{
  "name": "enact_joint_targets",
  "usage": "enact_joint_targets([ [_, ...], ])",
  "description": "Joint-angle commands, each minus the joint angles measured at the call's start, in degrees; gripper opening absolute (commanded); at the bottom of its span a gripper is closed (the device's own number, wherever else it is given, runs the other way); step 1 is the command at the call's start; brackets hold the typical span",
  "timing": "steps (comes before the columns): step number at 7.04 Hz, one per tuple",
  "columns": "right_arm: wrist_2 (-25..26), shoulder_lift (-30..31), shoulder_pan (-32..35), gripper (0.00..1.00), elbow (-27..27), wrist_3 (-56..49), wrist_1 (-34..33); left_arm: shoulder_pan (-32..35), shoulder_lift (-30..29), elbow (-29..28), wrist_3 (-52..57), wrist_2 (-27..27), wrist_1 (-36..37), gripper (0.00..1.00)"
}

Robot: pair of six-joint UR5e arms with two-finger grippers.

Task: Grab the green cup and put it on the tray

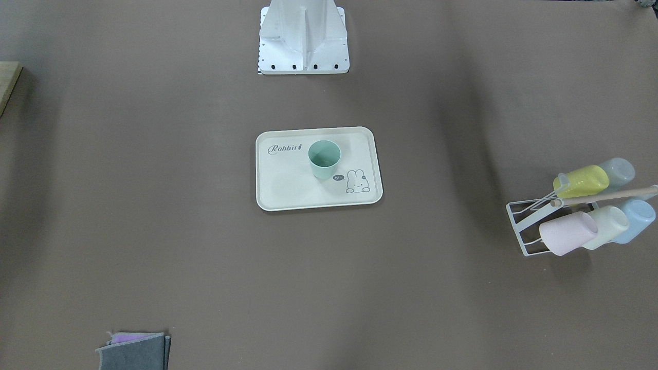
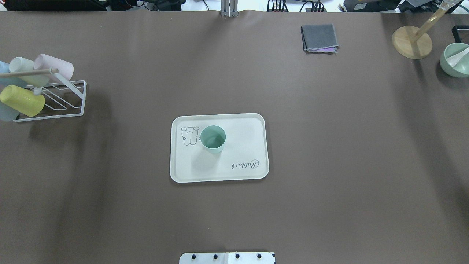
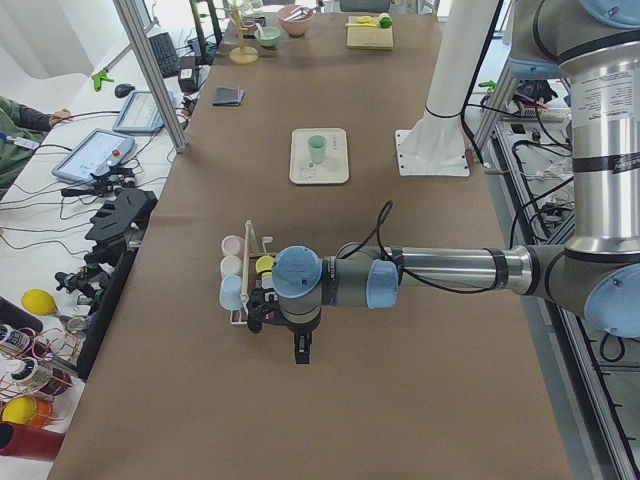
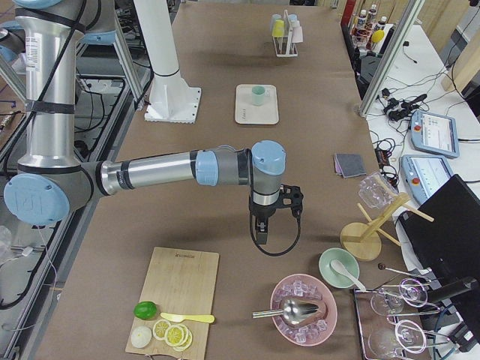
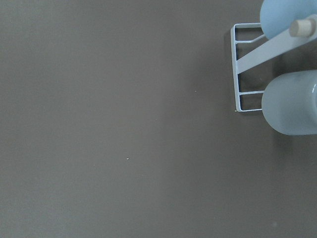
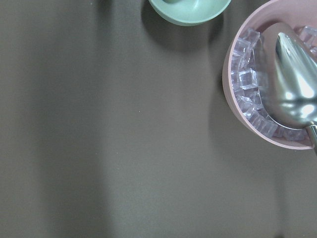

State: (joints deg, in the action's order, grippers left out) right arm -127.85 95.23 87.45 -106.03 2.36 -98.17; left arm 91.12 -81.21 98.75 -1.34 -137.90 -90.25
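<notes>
The green cup [image 1: 324,159] stands upright on the cream "Rabbit" tray [image 1: 288,190] at the table's middle, next to the bunny drawing. Cup [image 2: 213,138] and tray [image 2: 242,146] also show in the overhead view, and far off in the exterior left view [image 3: 317,149] and the exterior right view [image 4: 259,95]. My left gripper [image 3: 300,350] hangs over bare table beside the cup rack, far from the tray. My right gripper [image 4: 259,238] hangs over bare table at the other end. Neither holds the cup. I cannot tell whether either is open or shut.
A white wire rack [image 2: 69,106] holds several pastel cups at the table's left end. A folded grey cloth [image 2: 319,37], a wooden stand [image 2: 412,42] and a green bowl [image 2: 456,60] sit far right. A pink bowl of ice [image 6: 247,99] and a cutting board [image 4: 176,296] lie near the right arm.
</notes>
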Motion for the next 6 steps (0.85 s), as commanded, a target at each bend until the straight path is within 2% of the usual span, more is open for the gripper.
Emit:
enact_joint_targets([
  [1,-0.03,0.22,0.00,1.00,0.03,0.01,0.00,0.03,0.26,-0.22,0.02,0.00,-0.01,0.98],
  [6,-0.20,-0.13,0.00,1.00,-0.32,0.01,0.00,0.03,1.49,-0.31,0.02,0.00,-0.01,0.98],
])
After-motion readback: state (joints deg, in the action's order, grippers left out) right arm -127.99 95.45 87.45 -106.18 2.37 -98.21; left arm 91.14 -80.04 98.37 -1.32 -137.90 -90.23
